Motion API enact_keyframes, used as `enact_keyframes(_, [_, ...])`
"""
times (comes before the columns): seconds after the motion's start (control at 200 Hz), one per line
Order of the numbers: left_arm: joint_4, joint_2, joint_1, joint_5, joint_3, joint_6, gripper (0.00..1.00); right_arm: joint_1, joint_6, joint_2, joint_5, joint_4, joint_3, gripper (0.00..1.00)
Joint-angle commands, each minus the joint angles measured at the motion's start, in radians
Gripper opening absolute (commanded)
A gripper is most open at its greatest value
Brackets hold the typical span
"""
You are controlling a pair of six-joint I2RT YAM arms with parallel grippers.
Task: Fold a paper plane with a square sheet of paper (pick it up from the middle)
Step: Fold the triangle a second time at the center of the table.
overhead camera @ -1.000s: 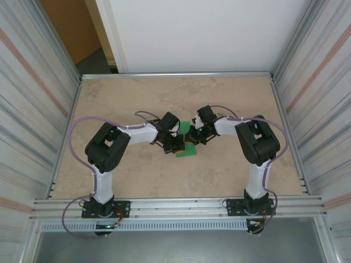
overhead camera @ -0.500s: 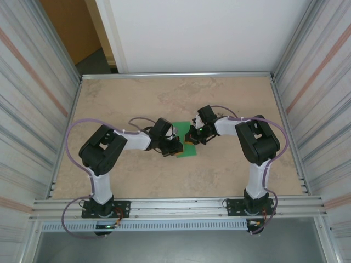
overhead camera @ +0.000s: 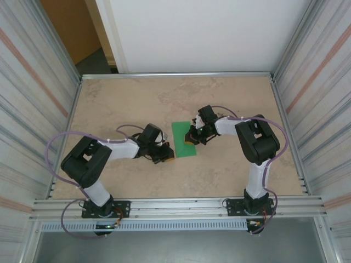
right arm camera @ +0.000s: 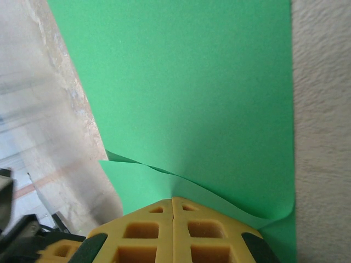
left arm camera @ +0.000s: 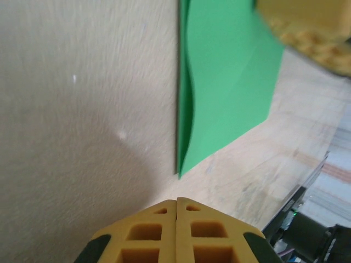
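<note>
**Paper** [overhead camera: 180, 137]: one bright green sheet, folded over on itself into an upright rectangle. It lies near the middle of the table [overhead camera: 230, 175], its far end tipped a little toward 11 o'clock. In the left wrist view the paper [left arm camera: 227, 82] shows two layers along its long edge, gaping slightly partway down. In the right wrist view the paper [right arm camera: 181, 82] is smooth over most of its face, and the top layer lifts in a soft curl next to the claw tips.

**Left claw** [overhead camera: 167, 155]: sits low at about 8 o'clock from the paper, just beside its near corner and clear of it. In its own camera the left claw [left arm camera: 176, 219] has both yellow pads pressed flat together with nothing between them. Bare table lies between the tips and the green edge.

**Right claw** [overhead camera: 190, 139]: over the paper's 3 o'clock edge. In its own camera the right claw [right arm camera: 173, 219] is fully closed, and no green shows in the seam between the pads. The tips meet the sheet where the top layer curls up. Whether they bear down on it, I cannot tell. One of its fingers [left arm camera: 312, 27] shows above the paper at 1 o'clock in the left wrist view.
</note>
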Motion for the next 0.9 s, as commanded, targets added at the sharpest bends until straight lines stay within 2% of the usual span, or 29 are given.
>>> enact_keyframes(0.0, [-0.008, 0.003, 0.011, 0.027, 0.096, 0.003, 0.00, 0.002, -0.021, 0.117, 0.204, -0.172, -0.072, 0.00])
enact_keyframes(0.256, [-0.036, 0.156, -0.010, 0.021, 0.209, -0.004, 0.00, 0.001, -0.013, 0.111, 0.193, -0.161, -0.067, 0.00])
enact_keyframes(0.511, [-0.115, 0.185, -0.030, -0.028, 0.178, 0.014, 0.00, 0.003, -0.021, 0.093, 0.150, -0.167, -0.029, 0.00])
enact_keyframes(0.707, [-0.116, 0.199, -0.032, -0.053, 0.137, 0.007, 0.00, 0.016, -0.090, 0.010, 0.143, -0.231, 0.062, 0.01])
enact_keyframes(0.897, [-0.127, 0.200, -0.032, -0.062, 0.130, 0.012, 0.00, 0.030, -0.129, -0.106, 0.084, -0.221, 0.106, 0.10])
